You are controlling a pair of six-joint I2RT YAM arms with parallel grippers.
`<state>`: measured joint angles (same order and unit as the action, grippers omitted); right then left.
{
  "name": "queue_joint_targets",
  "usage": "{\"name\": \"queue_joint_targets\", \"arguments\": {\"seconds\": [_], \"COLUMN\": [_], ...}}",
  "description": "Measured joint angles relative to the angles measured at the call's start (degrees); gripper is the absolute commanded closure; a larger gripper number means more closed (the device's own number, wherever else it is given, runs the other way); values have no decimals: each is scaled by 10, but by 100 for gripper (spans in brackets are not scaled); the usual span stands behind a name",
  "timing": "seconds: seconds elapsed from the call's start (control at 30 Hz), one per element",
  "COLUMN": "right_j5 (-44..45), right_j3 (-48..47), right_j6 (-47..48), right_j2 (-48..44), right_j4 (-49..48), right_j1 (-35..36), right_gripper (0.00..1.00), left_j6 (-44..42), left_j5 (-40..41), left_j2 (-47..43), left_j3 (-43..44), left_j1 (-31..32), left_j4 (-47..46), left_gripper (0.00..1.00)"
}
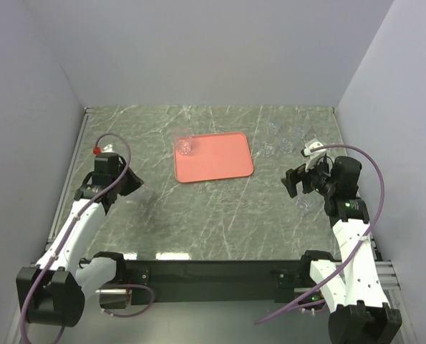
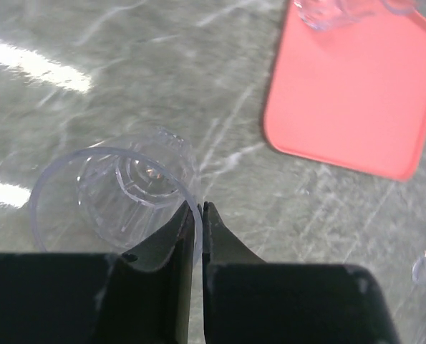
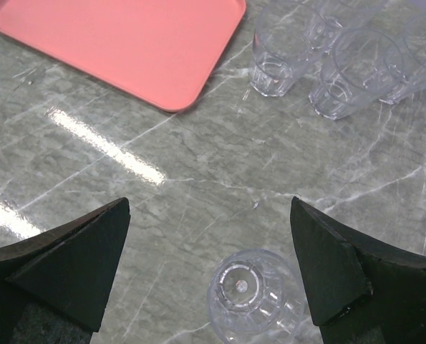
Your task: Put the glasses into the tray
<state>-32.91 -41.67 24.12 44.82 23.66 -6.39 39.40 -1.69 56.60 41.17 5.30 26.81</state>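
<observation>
Clear glass (image 2: 116, 193) is pinched by its rim in the left gripper (image 2: 200, 209), jaws clamped on the wall, apart from the pink tray (image 1: 223, 165); right gripper (image 3: 209, 208) jaws stand wide apart above a second glass (image 3: 250, 295); risk: the thin 1-wall grip may slip or swing the glass in transit.

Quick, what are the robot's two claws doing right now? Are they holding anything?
Left gripper: closed, pinching the rim of a clear glass.
Right gripper: wide open, holding nothing; a second glass sits near it.
</observation>
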Motion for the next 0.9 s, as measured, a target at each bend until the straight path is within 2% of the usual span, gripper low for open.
{"name": "queue_joint_targets", "arguments": {"seconds": [0.13, 0.27, 0.53, 0.9], "right_j5": [0, -1, -1, -1], "right_j3": [0, 0, 0, 0], "right_j6": [0, 0, 0, 0], "right_j2": [0, 0, 0, 0], "right_j4": [0, 0, 0, 0], "right_j1": [0, 0, 0, 0], "right_gripper": [1, 1, 1, 1], "left_j6": [-44, -81, -141, -199], "left_j5": [-57, -81, -61, -11], "left_j2": [50, 108, 218, 355], "left_j3": [28, 80, 197, 308], "left_j1": [3, 26, 119, 174], "left_j4": [-26, -40, -47, -35], "left_gripper": [100, 100, 100, 100]}}
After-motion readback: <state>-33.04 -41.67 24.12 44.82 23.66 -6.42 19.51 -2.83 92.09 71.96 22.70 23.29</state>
